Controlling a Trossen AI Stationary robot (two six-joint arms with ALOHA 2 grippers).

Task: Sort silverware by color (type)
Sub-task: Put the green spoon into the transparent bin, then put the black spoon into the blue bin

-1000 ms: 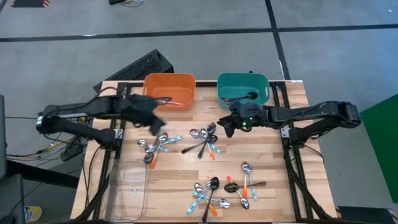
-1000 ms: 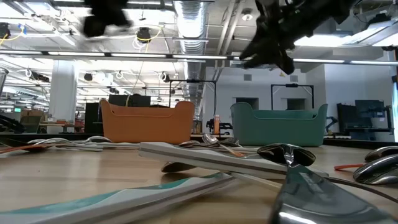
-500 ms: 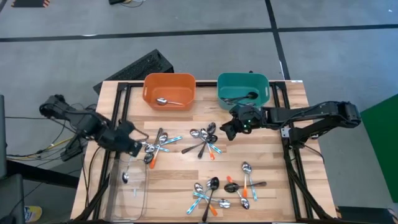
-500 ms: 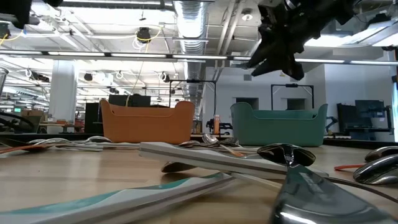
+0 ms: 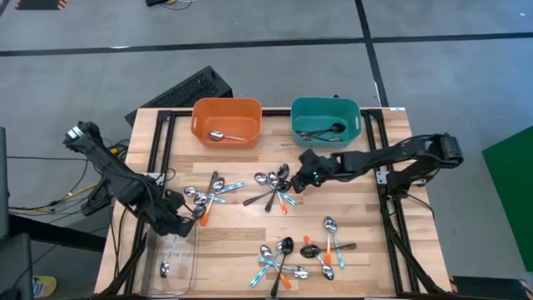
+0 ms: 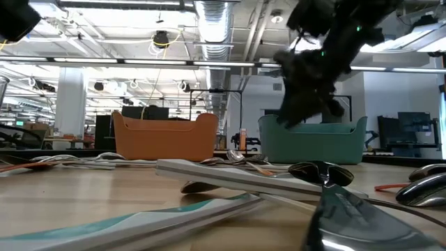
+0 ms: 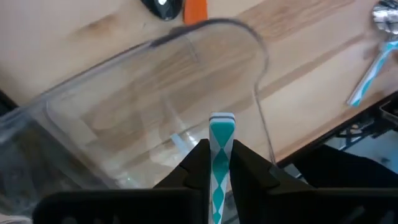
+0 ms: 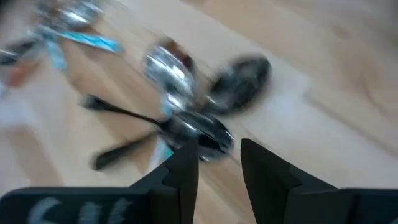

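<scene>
— What are you seeing on the left since a second ago?

— Your left gripper (image 5: 179, 223) is no longer hovering at the orange bin (image 5: 200, 112); it is hanging over the clear tray (image 5: 156, 243) at the table's front left corner. Its fingers are pinching a light-blue striped spoon handle (image 7: 221, 134), which is pointing down toward the tray. No spoon is lying inside the tray.

— And the middle?

— You are looking at the orange bin holding a single spoon (image 5: 220, 136), with a loose spoon cluster (image 5: 208, 196) lying on the wood just beside the left gripper.

— The right side?

— Your right gripper (image 5: 304, 177) is now sitting lower, away from the teal bin (image 5: 358, 118), at the edge of the central spoon pile (image 5: 273, 187). Its fingers are spread, empty, just above a dark spoon bowl (image 8: 239, 71). The teal bin is holding dark spoons (image 5: 321, 132).
</scene>
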